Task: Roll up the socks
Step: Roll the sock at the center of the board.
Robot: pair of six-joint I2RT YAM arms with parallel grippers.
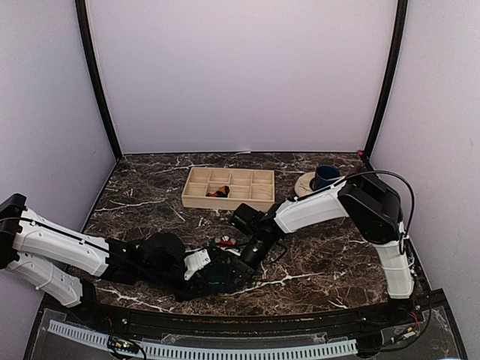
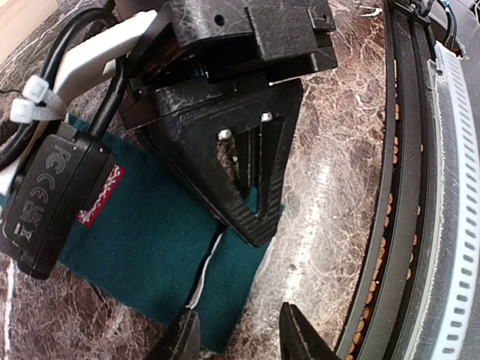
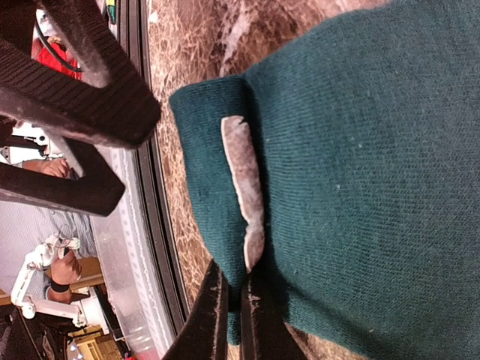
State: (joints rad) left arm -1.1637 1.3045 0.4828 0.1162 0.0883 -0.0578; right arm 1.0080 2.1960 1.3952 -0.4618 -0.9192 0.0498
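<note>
1. R hand (image 3: 234, 281): fingers pressed together, tips down on the teal sock (image 2: 157, 247). They pinch a thin fold at its edge, right by a pale strip (image 3: 244, 187).
2. L hand (image 2: 238, 330): fingers spread, nothing betw. them. Tips sit just at the sock's near corner, close to the R hand.
3. Sock lies flat on the marble desk (image 1: 322, 247), near-middle, just beside the front rail (image 2: 405, 187). Folded end points at the rail; the rest runs away twd desk centre, under the R hand. A red-and-white patch (image 2: 101, 196) shows on the far part. Full length hidden, so long axis only approx front-to-back.
4. R arm (image 1: 311, 210): up from its base at the right, elbow bent high, white forearm slanting down-left to the sock.
5. L arm (image 1: 67, 247): low, stretched almost flat along the near edge, pointing right.
6. Further back: wooden tray (image 1: 196, 201) w/ compartments, one holding smth dark and orange-red, can't tell what. Blue cup (image 1: 327, 176) to its right.
</note>
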